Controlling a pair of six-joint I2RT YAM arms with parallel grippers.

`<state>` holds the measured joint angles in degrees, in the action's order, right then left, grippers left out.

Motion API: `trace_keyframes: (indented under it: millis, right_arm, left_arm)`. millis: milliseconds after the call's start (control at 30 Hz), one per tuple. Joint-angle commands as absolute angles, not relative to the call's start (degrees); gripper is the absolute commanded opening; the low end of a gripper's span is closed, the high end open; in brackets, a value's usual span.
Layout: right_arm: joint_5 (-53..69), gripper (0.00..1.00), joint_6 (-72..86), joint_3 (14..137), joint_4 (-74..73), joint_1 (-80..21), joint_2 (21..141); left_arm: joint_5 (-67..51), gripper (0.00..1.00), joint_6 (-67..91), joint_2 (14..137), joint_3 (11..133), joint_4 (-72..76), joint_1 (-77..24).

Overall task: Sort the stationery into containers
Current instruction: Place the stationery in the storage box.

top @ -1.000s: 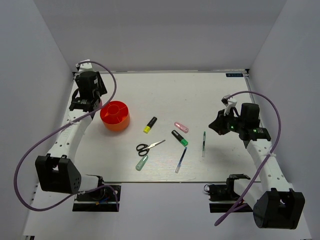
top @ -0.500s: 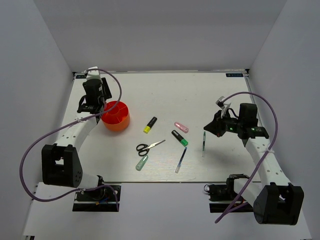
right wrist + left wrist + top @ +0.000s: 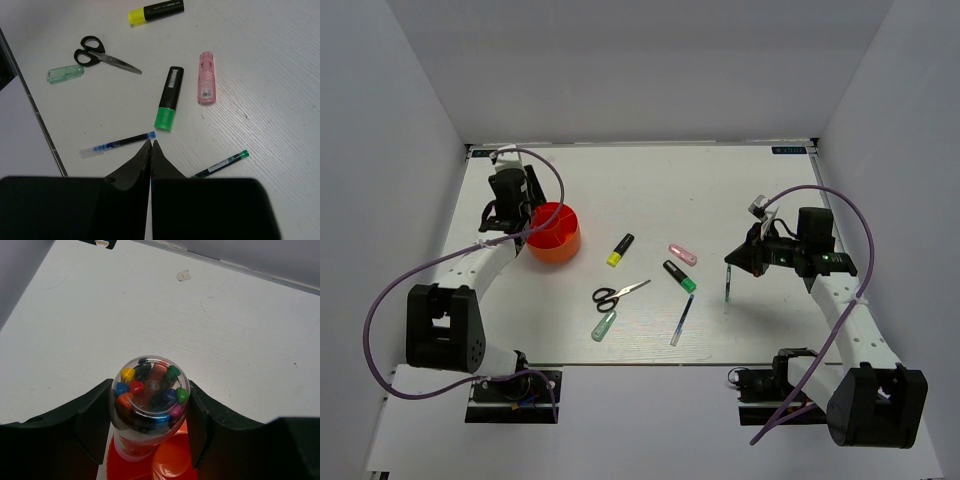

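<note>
My left gripper (image 3: 150, 407) is shut on a clear tube of coloured crayons (image 3: 150, 390) and holds it upright over the orange-red cup (image 3: 172, 462), which stands at the left of the table (image 3: 554, 236). My right gripper (image 3: 151, 142) is shut and empty, and hovers between the blue pen (image 3: 117, 144) and the green pen (image 3: 221, 164). Beyond it lie the green-black marker (image 3: 169, 98), pink marker (image 3: 206, 77), yellow marker (image 3: 156, 11), scissors (image 3: 102, 54) and pale green tube (image 3: 65, 74). No pink eraser shows.
The loose items lie spread over the middle of the white table (image 3: 760, 190), from the yellow marker (image 3: 620, 249) to the green pen (image 3: 728, 283). Grey walls close in the left, back and right sides.
My left gripper has moved down toward the cup. My right gripper has moved left toward the pens.
</note>
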<state>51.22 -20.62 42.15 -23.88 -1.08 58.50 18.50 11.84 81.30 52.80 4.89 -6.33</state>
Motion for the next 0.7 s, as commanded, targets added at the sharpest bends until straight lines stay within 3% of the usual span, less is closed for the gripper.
trace_keyframes:
  millis: [0, 133, 467, 667]
  right_arm:
    - [53.09, 0.0, -22.15, 42.63, -24.09, -0.79, 58.27]
    - [53.35, 0.0, -22.06, 42.8, -23.99, -0.79, 58.27]
    - [53.61, 0.0, -22.06, 42.8, -24.26, -0.79, 57.83]
    - [53.96, 0.0, -21.97, 42.98, -24.17, -0.79, 57.66]
  left_arm:
    - [18.63, 0.0, 13.01, 80.42, 52.12, 8.52, -6.42]
    - [18.89, 0.0, 13.27, 80.59, 51.07, 8.88, -6.77]
    - [20.3, 0.11, 13.97, 79.28, 46.24, 11.51, -7.47]
    - [20.83, 0.31, 15.38, 77.08, 42.98, 12.39, -7.38]
